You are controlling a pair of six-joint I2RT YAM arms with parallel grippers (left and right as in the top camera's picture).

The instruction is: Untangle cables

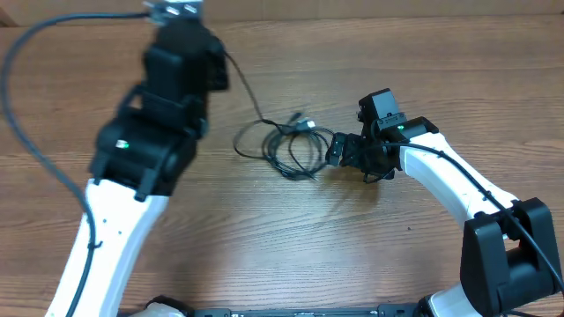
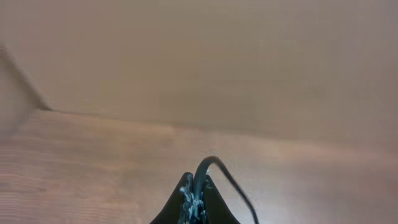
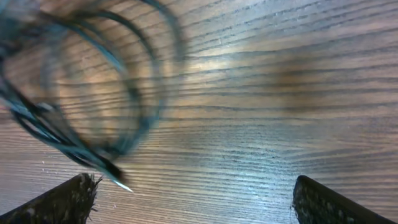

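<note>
The cables (image 1: 291,145) lie as a loose tangle of thin black loops with a silvery plug (image 1: 306,123) at mid-table. One strand (image 1: 247,88) rises from the tangle up toward my raised left arm. My left gripper (image 1: 174,11) is high at the far edge, shut on a black cable (image 2: 200,177) between its fingertips (image 2: 196,198). My right gripper (image 1: 339,150) sits low just right of the tangle. It is open and empty (image 3: 199,202). The loops (image 3: 81,93) show blurred at the upper left of the right wrist view, with a plug tip (image 3: 121,184) near the left finger.
The wooden table (image 1: 291,238) runs under everything. A thick black arm cable (image 1: 18,106) curves along the left side. The right arm's base (image 1: 507,255) stands at the front right. A beige wall (image 2: 217,56) rises behind the table's far edge.
</note>
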